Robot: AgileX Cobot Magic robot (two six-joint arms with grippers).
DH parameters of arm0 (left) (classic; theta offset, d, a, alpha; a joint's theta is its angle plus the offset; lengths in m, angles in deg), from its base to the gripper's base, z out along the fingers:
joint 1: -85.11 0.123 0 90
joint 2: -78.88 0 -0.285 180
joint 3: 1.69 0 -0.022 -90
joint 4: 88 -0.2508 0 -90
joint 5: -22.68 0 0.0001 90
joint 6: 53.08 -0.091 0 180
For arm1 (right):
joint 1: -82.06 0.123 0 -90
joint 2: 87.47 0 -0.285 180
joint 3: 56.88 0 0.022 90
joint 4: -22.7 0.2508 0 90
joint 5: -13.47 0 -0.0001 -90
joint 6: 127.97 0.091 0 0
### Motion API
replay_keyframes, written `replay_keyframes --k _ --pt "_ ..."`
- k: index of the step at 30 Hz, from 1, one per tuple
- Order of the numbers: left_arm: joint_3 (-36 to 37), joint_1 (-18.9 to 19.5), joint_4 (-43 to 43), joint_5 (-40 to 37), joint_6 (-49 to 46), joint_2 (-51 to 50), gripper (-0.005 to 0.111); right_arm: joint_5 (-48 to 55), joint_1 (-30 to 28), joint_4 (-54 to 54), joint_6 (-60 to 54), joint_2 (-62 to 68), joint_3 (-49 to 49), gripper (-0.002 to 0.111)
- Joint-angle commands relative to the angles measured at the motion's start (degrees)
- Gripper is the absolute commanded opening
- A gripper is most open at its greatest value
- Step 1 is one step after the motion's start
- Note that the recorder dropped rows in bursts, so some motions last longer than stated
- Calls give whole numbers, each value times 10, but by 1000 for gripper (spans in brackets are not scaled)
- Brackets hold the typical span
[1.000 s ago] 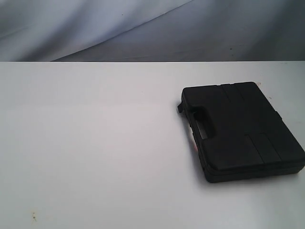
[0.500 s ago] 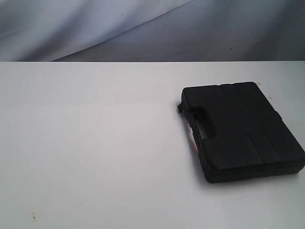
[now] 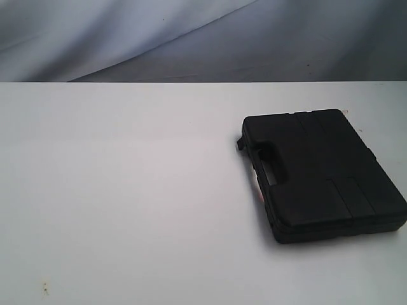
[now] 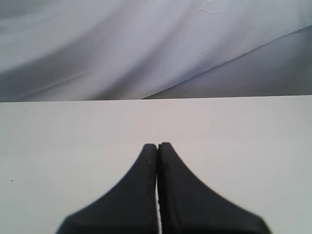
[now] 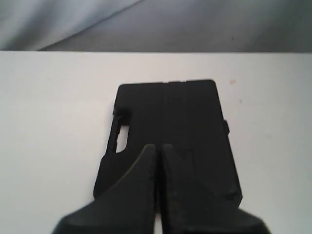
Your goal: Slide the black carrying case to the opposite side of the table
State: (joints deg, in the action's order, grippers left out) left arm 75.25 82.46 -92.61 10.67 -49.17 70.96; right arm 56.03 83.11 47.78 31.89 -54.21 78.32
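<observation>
The black carrying case (image 3: pixel 321 173) lies flat on the right side of the white table (image 3: pixel 127 190), its handle cutout facing left. Neither arm shows in the exterior view. In the right wrist view the case (image 5: pixel 175 117) lies just ahead of my right gripper (image 5: pixel 159 147), whose two dark fingers are pressed together with nothing between them. My left gripper (image 4: pixel 157 146) is shut too and looks out over bare white table (image 4: pixel 73 136), with no case in its view.
A grey-white draped cloth (image 3: pixel 127 38) hangs behind the table's far edge. A small red mark (image 3: pixel 259 196) sits on the tabletop by the case's left side, and a few specks (image 3: pixel 44 289) lie near the front left.
</observation>
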Motion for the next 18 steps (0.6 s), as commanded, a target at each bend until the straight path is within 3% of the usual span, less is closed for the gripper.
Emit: replay_keyframes --k 1,9,18 --pt "3 0 -1 6 3 1 0 -4 -4 39 11 91 4 0" --pt "3 0 -1 6 3 1 0 -4 -4 43 7 243 24 0" --pt "3 0 -1 6 3 1 0 33 -3 52 7 335 142 0"
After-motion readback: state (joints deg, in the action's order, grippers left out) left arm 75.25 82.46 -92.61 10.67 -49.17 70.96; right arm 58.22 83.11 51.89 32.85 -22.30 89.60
